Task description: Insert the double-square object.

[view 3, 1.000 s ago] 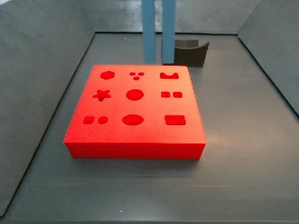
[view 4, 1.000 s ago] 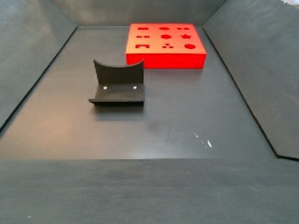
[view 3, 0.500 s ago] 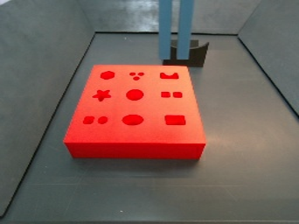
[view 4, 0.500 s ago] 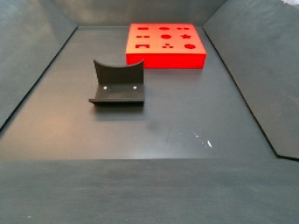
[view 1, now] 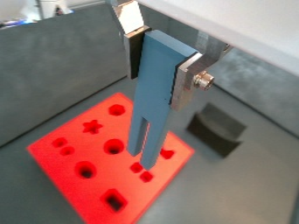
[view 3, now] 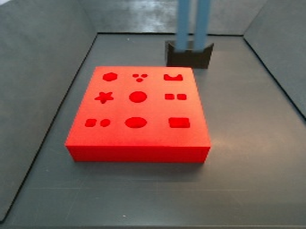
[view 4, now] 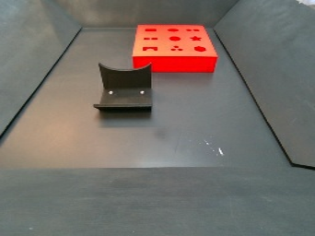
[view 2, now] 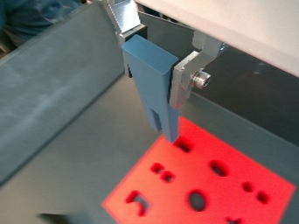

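Note:
The double-square object [view 1: 158,96] is a long light-blue peg with two small legs at its lower end. My gripper [view 1: 158,54] is shut on its upper part; silver fingers [view 1: 188,74] press on both sides in both wrist views [view 2: 158,57]. The peg [view 2: 156,87] hangs upright in the air, legs down, with the flat red board [view 1: 100,153] and its shaped holes below. In a side view the peg [view 3: 194,22] comes down from the top edge, above the board's [view 3: 138,112] far right corner. The gripper is out of both side views.
The dark fixture [view 3: 191,54] with a curved notch stands on the grey floor behind the board, also in a side view [view 4: 123,88] and a wrist view [view 1: 216,127]. Grey walls enclose the floor [view 4: 172,138] on several sides.
In the side view the peg has moved steadily to the right along the back, from beside the fixture to in front of it. The board and fixture have not moved.

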Motion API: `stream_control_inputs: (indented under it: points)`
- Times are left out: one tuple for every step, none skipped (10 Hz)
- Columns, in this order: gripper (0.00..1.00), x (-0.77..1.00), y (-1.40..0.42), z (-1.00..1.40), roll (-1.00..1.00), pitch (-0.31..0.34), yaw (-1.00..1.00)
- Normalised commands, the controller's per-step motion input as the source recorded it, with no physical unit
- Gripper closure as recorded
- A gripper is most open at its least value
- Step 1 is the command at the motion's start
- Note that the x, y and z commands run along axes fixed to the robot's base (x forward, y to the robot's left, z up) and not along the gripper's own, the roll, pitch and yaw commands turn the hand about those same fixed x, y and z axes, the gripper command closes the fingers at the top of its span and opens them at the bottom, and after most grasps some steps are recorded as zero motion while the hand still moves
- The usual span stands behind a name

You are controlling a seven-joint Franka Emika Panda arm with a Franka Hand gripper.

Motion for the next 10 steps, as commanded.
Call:
stream_control_inputs:
  points:
    - [1.0, 0.4, 0.31, 0.23, 0.5, -0.103, 0.01]
    - [1.0, 0.43, 0.15, 0.08, 0.5, -0.036, 0.07]
    - [1.0, 0.49, 0.07, 0.03, 0.5, 0.0, 0.12]
    - [1.0, 0.64, 0.0, 0.03, 0.5, 0.026, 0.04]
    - [1.0, 0.67, -0.2, -0.25, 0.14, 0.267, -0.1]
    - [1.0, 0.06, 0.0, -0.03, -0.06, 0.031, -0.02]
    - [1.0, 0.11, 0.0, -0.47, -0.14, 0.19, 0.0]
    - [1.0, 0.22, 0.0, -0.72, 0.0, 0.27, 0.03]
    - [1.0, 0.24, 0.0, -0.69, 0.0, 0.286, 0.01]
    - [1.0, 0.2, 0.0, -0.64, 0.01, 0.304, 0.01]
